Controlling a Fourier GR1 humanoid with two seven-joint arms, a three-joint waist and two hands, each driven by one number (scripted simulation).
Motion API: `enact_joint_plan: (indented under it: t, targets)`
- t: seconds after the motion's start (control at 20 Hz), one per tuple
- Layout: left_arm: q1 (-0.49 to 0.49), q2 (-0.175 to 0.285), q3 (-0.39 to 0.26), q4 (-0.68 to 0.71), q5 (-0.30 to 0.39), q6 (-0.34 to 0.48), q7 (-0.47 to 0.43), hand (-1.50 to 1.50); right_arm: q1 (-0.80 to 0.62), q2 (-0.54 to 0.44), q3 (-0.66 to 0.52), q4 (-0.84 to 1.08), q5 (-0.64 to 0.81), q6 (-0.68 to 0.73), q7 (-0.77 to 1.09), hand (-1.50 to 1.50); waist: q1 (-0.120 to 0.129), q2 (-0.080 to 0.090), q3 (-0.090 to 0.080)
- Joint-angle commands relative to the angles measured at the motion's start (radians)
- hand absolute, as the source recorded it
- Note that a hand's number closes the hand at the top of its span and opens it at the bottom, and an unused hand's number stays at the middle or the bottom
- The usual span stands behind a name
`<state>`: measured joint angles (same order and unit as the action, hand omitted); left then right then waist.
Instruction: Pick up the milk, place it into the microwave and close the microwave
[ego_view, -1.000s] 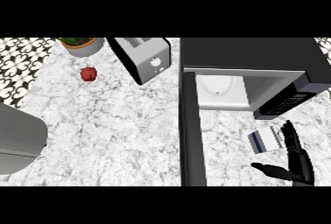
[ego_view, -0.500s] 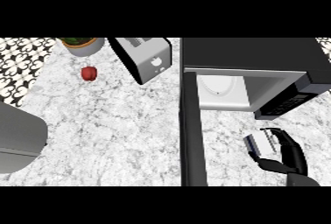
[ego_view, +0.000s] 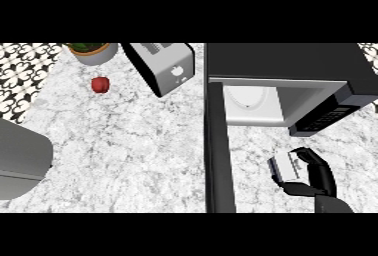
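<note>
We start with the milk (ego_view: 285, 168): it sits in front of the microwave (ego_view: 284, 62), on the near side of the open cavity (ego_view: 255, 102) and slightly right of it. Our right hand (ego_view: 314, 175) has hold of it, with fingers curled over its far end and the thumb hooked under its near end. The carton lies just left of the palm. Its long axis seems to point roughly toward the microwave, though the hand covers part of it.

We judge that the carry has to go forward and a little left. Straight ahead of the hand is the control panel (ego_view: 325, 117), not the opening. The microwave's door (ego_view: 218, 155) stands swung out on the cavity's left, a dark bar just beside the milk, so it walls off that side of the path.

We cannot see our left hand anywhere, so only the right is near the milk.

Left of the microwave a toaster (ego_view: 162, 67) stands on the counter (ego_view: 133, 150). Further left are a small red fruit (ego_view: 101, 84) and a potted plant (ego_view: 92, 51). A grey object (ego_view: 18, 165) lies well apart to the left.
</note>
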<state>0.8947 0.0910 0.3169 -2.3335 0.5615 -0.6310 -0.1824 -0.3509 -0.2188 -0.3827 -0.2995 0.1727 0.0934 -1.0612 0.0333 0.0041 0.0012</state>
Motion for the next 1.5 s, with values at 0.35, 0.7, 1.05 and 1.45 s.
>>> enact_joint_plan:
  t: [0.35,0.7,1.05,1.45]
  targets:
    - [0.037,0.051,0.066,-0.109,0.182,0.008,0.043,-1.5,-0.031,0.115,0.074,-0.043,0.046,-0.03,-0.097,1.5,-0.014,-0.002,0.001]
    - [-0.001,0.02,0.016,-0.081,0.143,0.024,0.064,-1.5,-0.147,0.105,0.061,-0.09,0.032,-0.094,0.0,1.5,-0.017,0.0,0.001]
    - [0.003,0.063,0.088,-0.076,0.21,0.022,0.07,-1.5,-0.329,0.044,0.059,-0.041,0.04,-0.112,0.176,1.5,-0.001,0.003,0.001]
    - [-0.079,0.064,0.053,-0.058,0.155,0.043,0.084,-1.5,-0.438,-0.016,0.042,0.02,0.029,-0.11,0.259,1.5,0.012,0.009,0.002]
